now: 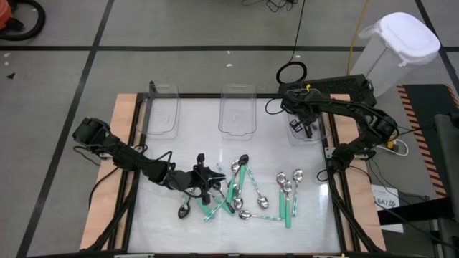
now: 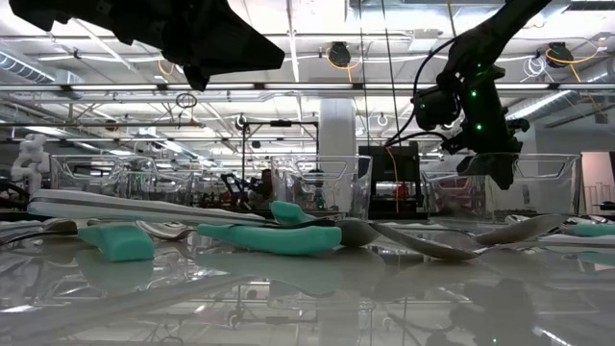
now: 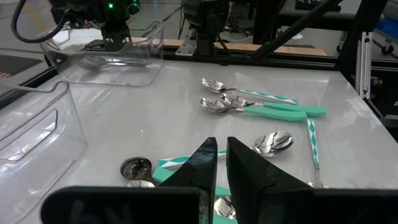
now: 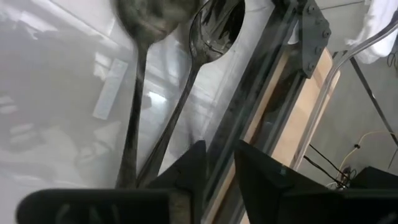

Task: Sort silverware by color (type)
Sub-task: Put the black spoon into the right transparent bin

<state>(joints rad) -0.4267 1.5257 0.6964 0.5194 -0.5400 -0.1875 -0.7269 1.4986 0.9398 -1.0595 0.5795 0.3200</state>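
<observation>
Silverware [image 1: 244, 190] lies mostly in a loose heap on the table [image 1: 179, 143], just in front of and beside the left gripper [image 1: 203, 179], while 2 dark spoons [image 4: 186, 81] sit directly below the right gripper [image 1: 305, 125] inside the right-hand clear bin [image 1: 307, 132]. That split looks like the sorting at work: the dark kind goes to the bin under the right gripper, and the middle bin [image 1: 237, 110] and left bin [image 1: 159, 109] probably wait for the other 2 kinds; I cannot tell whether they hold anything.

The right gripper hangs over its bin with the fingers a little apart and nothing between them. One spoon beneath it shows blurred, so I judge it has just been let go there, though the fingers may be mid-motion.

The left gripper hovers well above the near edge of the heap, its fingers [image 3: 249, 171] close together with only a narrow slit and gripping nothing visible. Just beyond them lie teal-handled spoons [image 3: 273, 111] and a shiny spoon bowl [image 3: 273, 142], with a dark bowl [image 3: 135, 167] off to one side. It appears placed to pick next from the pile.

The spoons overlap and cross, so pulling 1 free may drag its neighbours.
</observation>
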